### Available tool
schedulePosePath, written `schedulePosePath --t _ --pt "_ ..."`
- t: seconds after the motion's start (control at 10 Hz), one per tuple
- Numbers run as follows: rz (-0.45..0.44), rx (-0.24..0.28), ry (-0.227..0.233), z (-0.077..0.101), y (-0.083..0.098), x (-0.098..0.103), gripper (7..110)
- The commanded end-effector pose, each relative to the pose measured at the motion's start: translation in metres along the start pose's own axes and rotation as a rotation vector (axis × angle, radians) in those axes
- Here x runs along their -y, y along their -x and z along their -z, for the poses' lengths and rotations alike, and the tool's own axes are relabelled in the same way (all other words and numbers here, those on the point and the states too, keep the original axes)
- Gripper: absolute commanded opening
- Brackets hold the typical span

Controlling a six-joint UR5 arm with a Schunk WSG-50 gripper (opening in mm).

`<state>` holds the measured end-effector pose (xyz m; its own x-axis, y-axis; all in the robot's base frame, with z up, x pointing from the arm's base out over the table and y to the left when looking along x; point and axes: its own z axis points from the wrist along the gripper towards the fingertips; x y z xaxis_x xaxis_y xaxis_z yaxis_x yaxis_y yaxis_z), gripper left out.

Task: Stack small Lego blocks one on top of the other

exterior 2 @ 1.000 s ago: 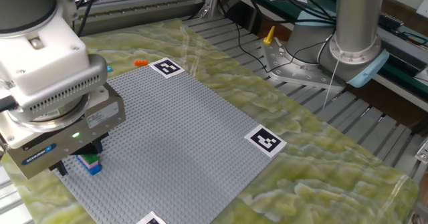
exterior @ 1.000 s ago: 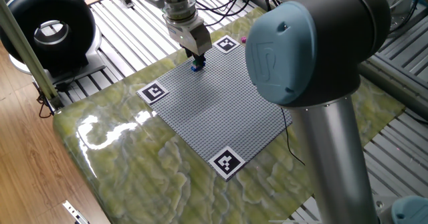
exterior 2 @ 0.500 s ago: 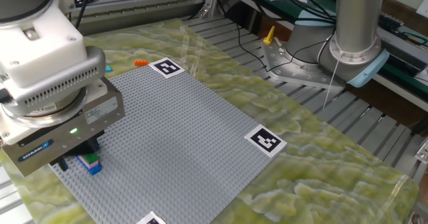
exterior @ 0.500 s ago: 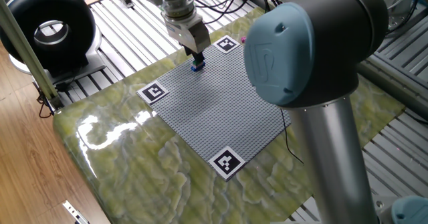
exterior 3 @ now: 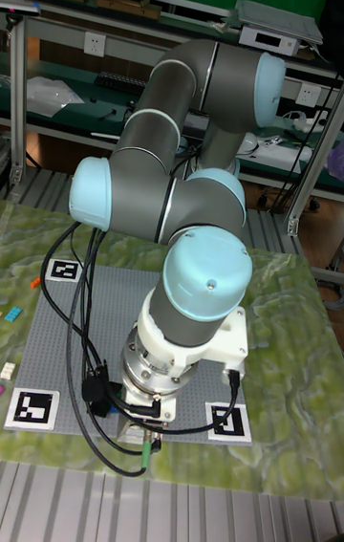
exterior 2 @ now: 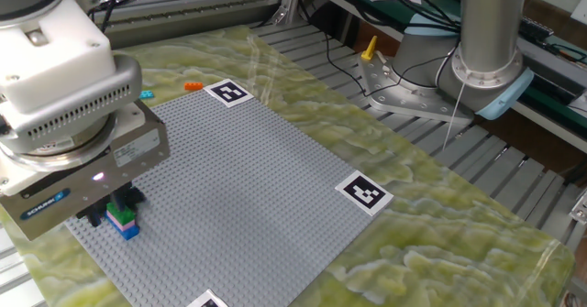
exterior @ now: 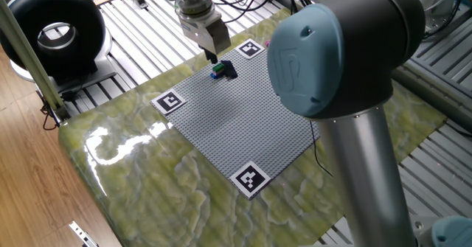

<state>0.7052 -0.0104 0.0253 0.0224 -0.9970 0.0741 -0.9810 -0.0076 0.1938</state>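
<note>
Tool (exterior 2: 108, 200) (jaw state unclear) just above glossy pink-green-blue brick stack (exterior 2: 122, 221) on studded grey baseplate (exterior 2: 257, 197)

Pink, green, blue Lego blocks (exterior 2: 122, 220) stand stacked upright.

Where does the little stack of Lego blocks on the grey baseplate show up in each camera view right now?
One fixed view: the Lego stack is top centre, just under the jaws.
The other fixed view: it stands at lower left, beside the gripper body.
Tall fixed view: near the bottom, only a blue bit shows under the gripper; whether it is the stack I cannot tell.
Shared landmark: the grey baseplate.
</note>
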Motion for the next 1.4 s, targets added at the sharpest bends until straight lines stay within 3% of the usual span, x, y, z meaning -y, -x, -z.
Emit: schedulePosePath --t 0.0,0.3,0.5,0.6,0.7,0.9,1.0,1.1,1.2,1.3 --pt "-0.034 -0.008 -0.084 0.010 -0.005 0.015 7" --pt "-0.075 -0.004 -0.133 0.021 -0.016 0.020 7" --pt "-0.104 0.047 -0.201 0.024 -0.019 0.026 7" --pt "-0.103 0.102 -0.202 0.022 -0.017 0.024 44" --pt "-0.097 0.146 -0.196 0.019 -0.019 0.020 44" --pt "-0.102 0.142 -0.196 0.014 -0.047 0.002 44" --pt "-0.092 0.137 -0.199 0.012 -0.056 -0.002 66" --pt "-0.104 0.160 -0.199 0.008 -0.059 -0.006 66" --pt "-0.153 0.237 -0.202 0.003 -0.050 -0.008 66" --pt "-0.155 0.247 -0.206 -0.001 -0.052 -0.008 66"
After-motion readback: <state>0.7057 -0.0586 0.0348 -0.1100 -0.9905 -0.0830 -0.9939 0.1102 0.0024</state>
